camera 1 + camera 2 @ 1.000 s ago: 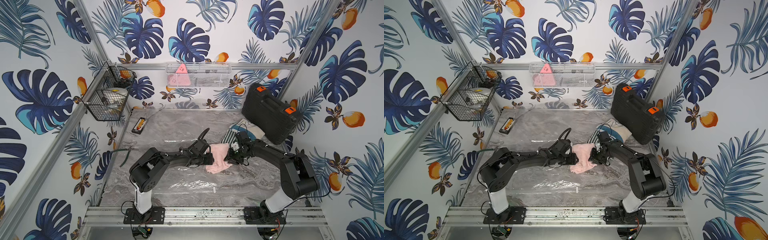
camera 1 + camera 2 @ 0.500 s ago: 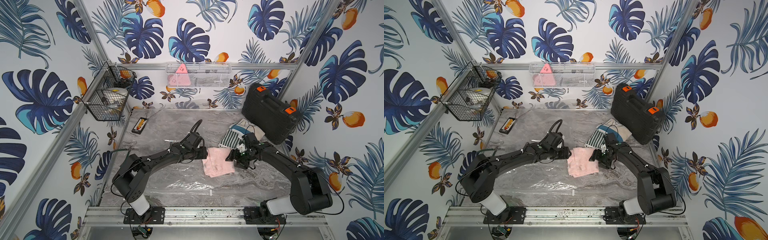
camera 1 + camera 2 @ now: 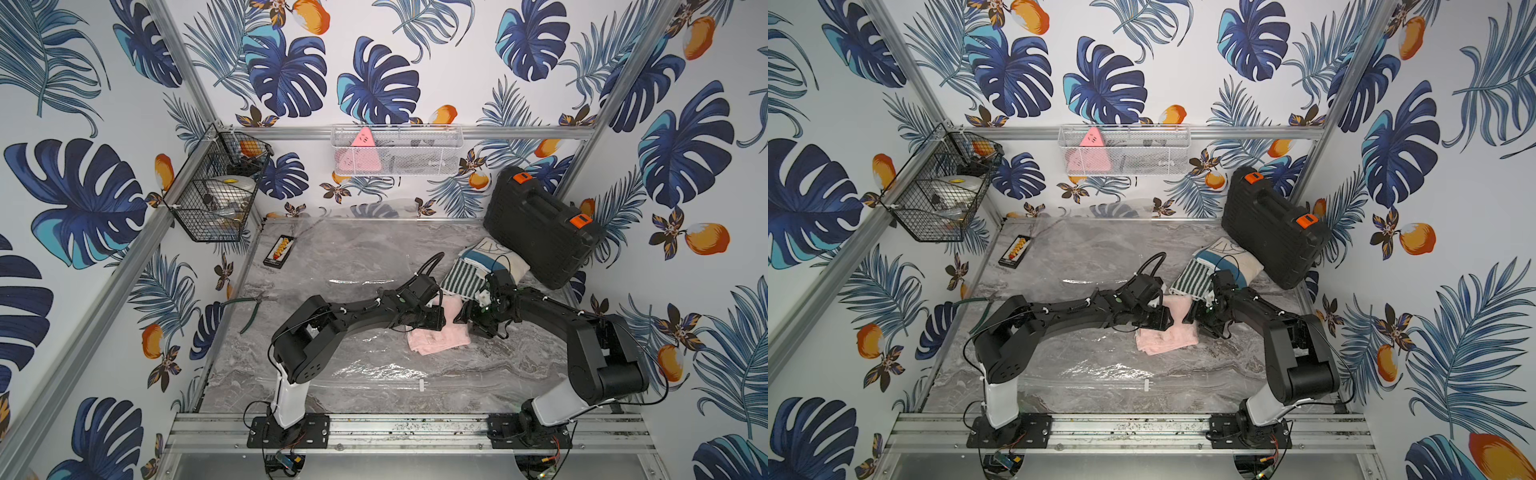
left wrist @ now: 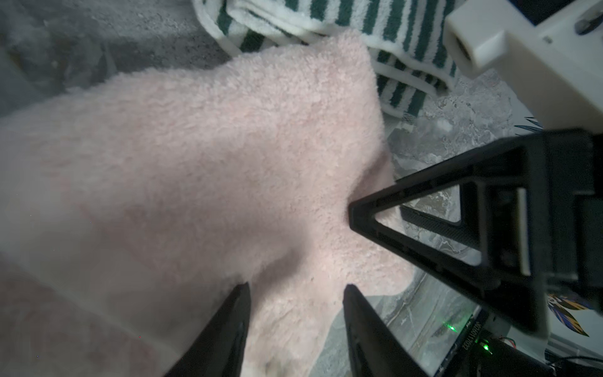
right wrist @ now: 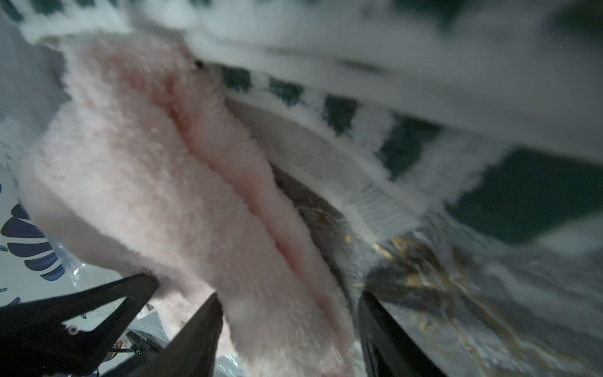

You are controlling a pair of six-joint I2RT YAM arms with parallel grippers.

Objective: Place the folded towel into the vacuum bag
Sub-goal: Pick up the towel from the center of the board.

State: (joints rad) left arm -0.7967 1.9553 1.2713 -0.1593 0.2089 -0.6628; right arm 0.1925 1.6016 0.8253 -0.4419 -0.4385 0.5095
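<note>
Top views: pink folded towel on the clear vacuum bag spread over the worktop, between both hands.

Left wrist: left hand parted, straddling towel edge (grip unclear).

Right wrist: right hand likewise.

towels: 3, pink, striped, cream | bags: 1 | cases: 1 | wall baskets: 2, black, white | pliers: 1

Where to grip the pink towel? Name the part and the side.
Grip the pink towel at its stacked layered edge on the right, coming in low from the right arm's side. The layers lie open there, so one pinch should keep the fold together.
</note>
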